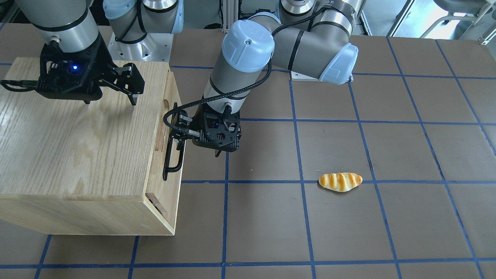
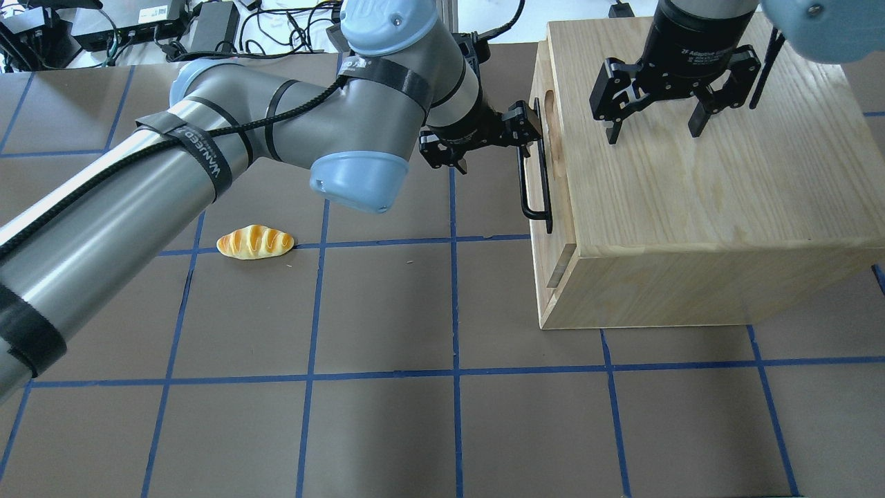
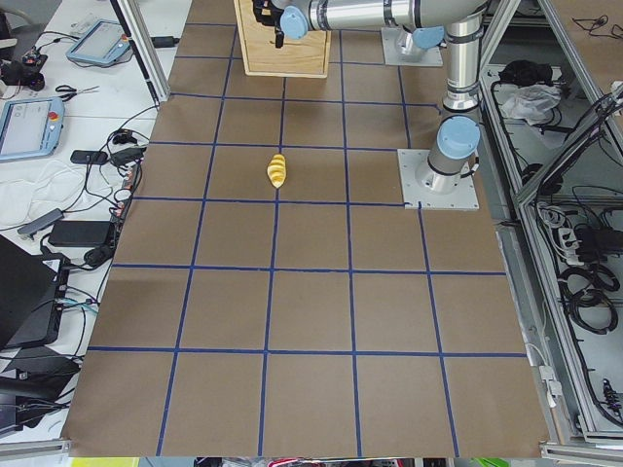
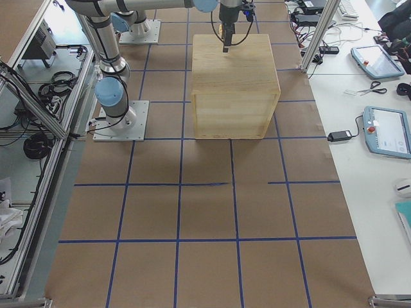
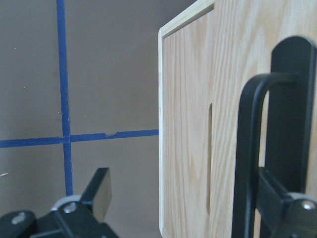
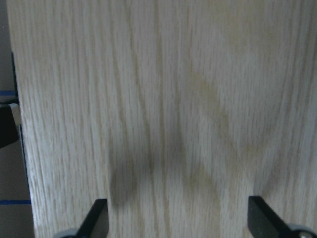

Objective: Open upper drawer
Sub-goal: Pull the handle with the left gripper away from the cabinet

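Observation:
The upper drawer (image 1: 173,91) is the light oak front of the wood cabinet (image 1: 77,147), with an oblong notch and a long black bar handle (image 1: 173,162). Its front sits close to the cabinet body in the overhead view (image 2: 545,69). My left gripper (image 1: 177,128) is open at the far end of the handle (image 2: 536,187). In the left wrist view the bar (image 5: 245,148) stands between its fingers (image 5: 99,191). My right gripper (image 2: 650,131) is open and empty just above the cabinet top (image 6: 163,99).
A toy bread roll (image 1: 340,181) lies on the brown gridded table, also in the overhead view (image 2: 255,242). The cabinet's other front panel (image 1: 162,209) is below the drawer. The cabinet fills the robot's right side of the table (image 4: 234,83).

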Controlling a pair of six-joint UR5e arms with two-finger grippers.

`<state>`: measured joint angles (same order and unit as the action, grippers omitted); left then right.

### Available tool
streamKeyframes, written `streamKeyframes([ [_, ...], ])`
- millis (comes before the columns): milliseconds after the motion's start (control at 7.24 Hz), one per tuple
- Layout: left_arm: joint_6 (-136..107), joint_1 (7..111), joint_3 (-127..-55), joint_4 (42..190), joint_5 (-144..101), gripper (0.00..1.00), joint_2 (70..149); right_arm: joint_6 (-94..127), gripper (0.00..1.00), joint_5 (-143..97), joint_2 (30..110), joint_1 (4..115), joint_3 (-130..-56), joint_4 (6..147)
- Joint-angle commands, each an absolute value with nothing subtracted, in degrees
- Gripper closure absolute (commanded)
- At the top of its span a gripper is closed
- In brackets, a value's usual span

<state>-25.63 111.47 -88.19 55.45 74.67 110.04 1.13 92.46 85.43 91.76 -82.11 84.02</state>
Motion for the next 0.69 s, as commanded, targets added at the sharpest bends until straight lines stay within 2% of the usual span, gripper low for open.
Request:
streamKeyframes([
  [0, -25.58, 111.36, -88.33, 55.55, 76.37, 0.00, 110.04, 1.06, 0.00, 92.46, 85.43, 91.76, -82.18, 84.02],
  [553, -24.70, 110.92, -87.98, 56.77, 79.72, 0.00, 110.04, 1.14, 0.00, 92.46, 85.43, 91.76, -82.09, 84.02],
])
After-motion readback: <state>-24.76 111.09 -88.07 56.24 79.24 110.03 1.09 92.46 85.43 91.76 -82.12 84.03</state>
